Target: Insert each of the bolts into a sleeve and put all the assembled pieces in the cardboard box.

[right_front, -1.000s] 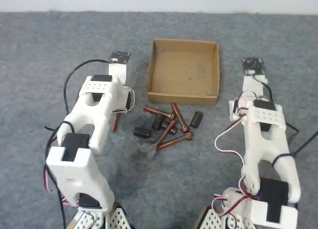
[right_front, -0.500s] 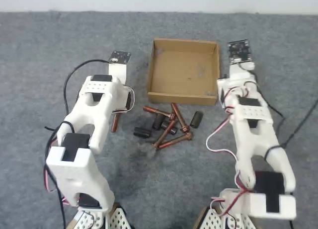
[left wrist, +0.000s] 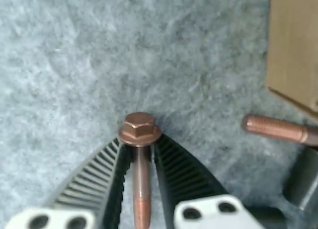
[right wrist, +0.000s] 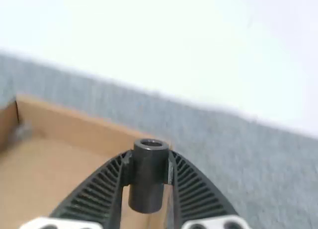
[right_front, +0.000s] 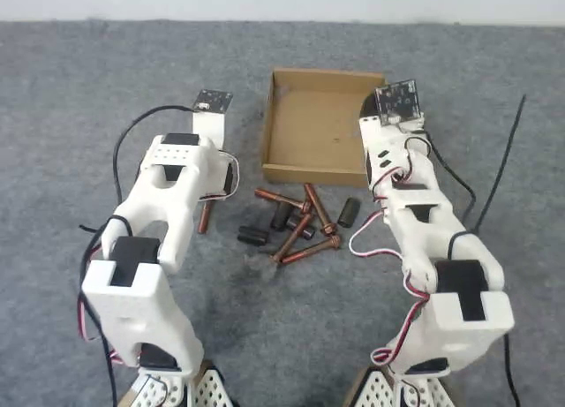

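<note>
Clamping a sleeve (right wrist: 147,182), the right gripper (right wrist: 148,162) hangs at the cardboard box (right wrist: 64,125).

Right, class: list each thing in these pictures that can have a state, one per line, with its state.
Left tool: shut on bolt.
Right tool: shut on sleeve.
Bolt: gripped, not in a sleeve.
Sleeve: gripped, no bolt in it.
Box: open, empty.
Loose bolts: lying piled, unsleeved.
Loose sleeves: lying down, apparently empty.
</note>
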Robot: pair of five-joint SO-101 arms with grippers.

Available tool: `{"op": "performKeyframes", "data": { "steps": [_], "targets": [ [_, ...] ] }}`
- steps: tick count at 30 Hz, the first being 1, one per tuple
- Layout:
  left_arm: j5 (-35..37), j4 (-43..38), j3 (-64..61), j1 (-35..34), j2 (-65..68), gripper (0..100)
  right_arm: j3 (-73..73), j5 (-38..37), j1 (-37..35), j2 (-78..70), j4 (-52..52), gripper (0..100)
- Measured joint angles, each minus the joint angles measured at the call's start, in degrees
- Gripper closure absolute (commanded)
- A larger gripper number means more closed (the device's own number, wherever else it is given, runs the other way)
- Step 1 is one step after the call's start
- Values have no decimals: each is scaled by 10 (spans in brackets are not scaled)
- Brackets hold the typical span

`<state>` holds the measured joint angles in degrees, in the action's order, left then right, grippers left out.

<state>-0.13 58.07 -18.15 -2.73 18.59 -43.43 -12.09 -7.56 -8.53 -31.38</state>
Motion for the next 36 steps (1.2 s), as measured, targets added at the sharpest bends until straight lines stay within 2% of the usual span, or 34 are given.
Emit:
{"op": "performKeyframes", "data": {
  "steps": [6,16,22,29,36],
  "targets": [
    [0,-3,0,0,0,990,-142,0,-55,20,-177,991],
    [0,-3,0,0,0,990,-360,0,-115,118,-338,991],
    [0,-3,0,0,0,990,-464,3,-160,201,-355,992],
    [0,-3,0,0,0,990,-509,49,-186,266,-355,992],
    [0,-3,0,0,0,990,-510,105,-229,277,-282,992]
  ]
}}
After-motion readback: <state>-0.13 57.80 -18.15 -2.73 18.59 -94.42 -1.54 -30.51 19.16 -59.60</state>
